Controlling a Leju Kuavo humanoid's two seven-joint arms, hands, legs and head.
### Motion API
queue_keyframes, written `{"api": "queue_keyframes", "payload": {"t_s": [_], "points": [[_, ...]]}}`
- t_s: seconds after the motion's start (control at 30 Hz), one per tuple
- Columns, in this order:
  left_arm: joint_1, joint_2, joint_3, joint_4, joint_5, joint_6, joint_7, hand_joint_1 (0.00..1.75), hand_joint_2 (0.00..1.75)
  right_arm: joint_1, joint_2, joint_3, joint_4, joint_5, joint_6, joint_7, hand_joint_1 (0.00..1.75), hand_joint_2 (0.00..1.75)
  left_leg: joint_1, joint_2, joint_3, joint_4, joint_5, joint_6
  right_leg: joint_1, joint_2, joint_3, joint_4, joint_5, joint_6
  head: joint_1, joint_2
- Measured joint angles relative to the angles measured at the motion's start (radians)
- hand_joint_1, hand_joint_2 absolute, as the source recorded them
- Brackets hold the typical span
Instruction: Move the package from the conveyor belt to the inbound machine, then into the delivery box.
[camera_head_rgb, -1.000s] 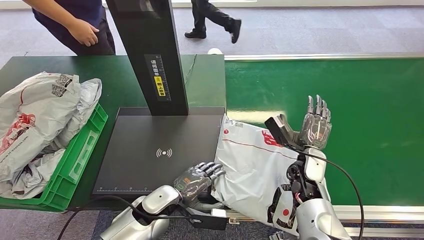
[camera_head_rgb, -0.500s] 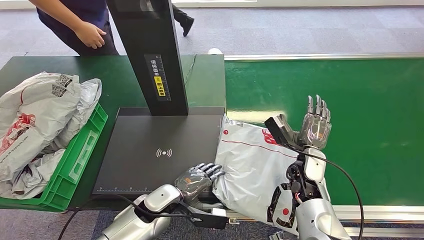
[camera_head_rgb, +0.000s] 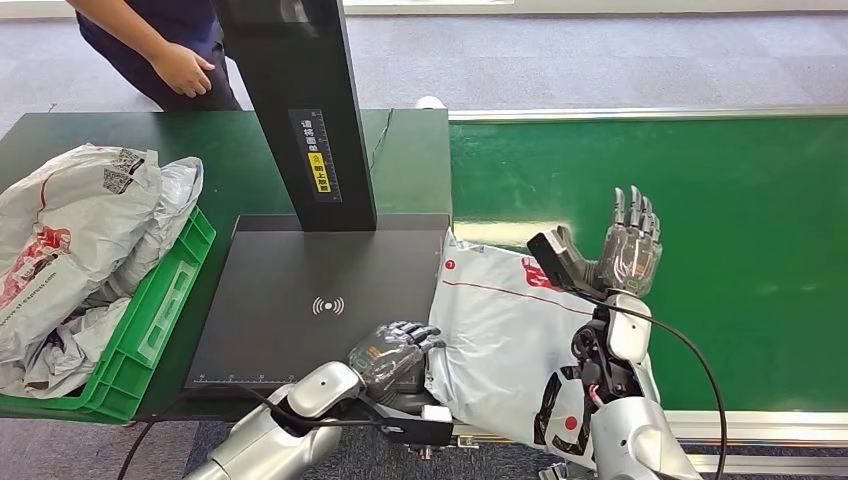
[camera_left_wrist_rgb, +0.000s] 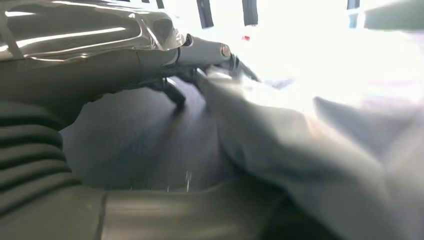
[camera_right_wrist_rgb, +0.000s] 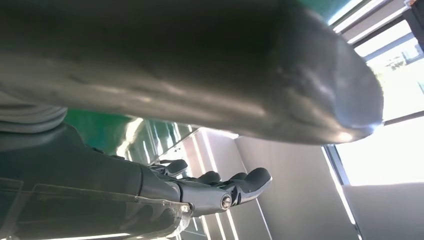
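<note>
Head view is showing the left hand (camera_head_rgb: 395, 352) curling on the soft, slippery package (camera_head_rgb: 505, 335) edge at lower middle, the best spot to be pinching, while the right hand (camera_head_rgb: 628, 245) is staying spread.

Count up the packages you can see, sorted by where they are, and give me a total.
On the conveyor belt, at the scanner plate's edge: 1 grey package
In the green crate: at least 2 bags, a large one and one behind it; the pile hides any more
Total: at least 3

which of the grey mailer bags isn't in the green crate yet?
The package lying between the hands, straddling the scanner plate edge and the conveyor belt. The others are piled in the crate.
</note>
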Motion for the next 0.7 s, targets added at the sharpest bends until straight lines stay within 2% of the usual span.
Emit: {"api": "queue_keyframes", "payload": {"t_s": [0.23, 0.7], "points": [[0.0, -0.017, 0.016, 0.023, 0.035, 0.074, -0.013, 1.75, 1.75, 0.004, 0.001, 0.011, -0.011, 0.0, 0.0, -0.007, 0.0, 0.0, 0.0, 0.0, 0.0, 0.0, 0.0, 0.0, 0.0, 0.0, 0.0, 0.0, 0.0, 0.0, 0.0, 0.0], [0.052, -0.026, 0.044, -0.018, 0.058, 0.136, -0.029, 1.75, 1.75, 0.01, 0.001, 0.014, -0.014, 0.002, 0.0, -0.008, 0.0, 0.0, 0.0, 0.0, 0.0, 0.0, 0.0, 0.0, 0.0, 0.0, 0.0, 0.0, 0.0, 0.0, 0.0, 0.0]]}}
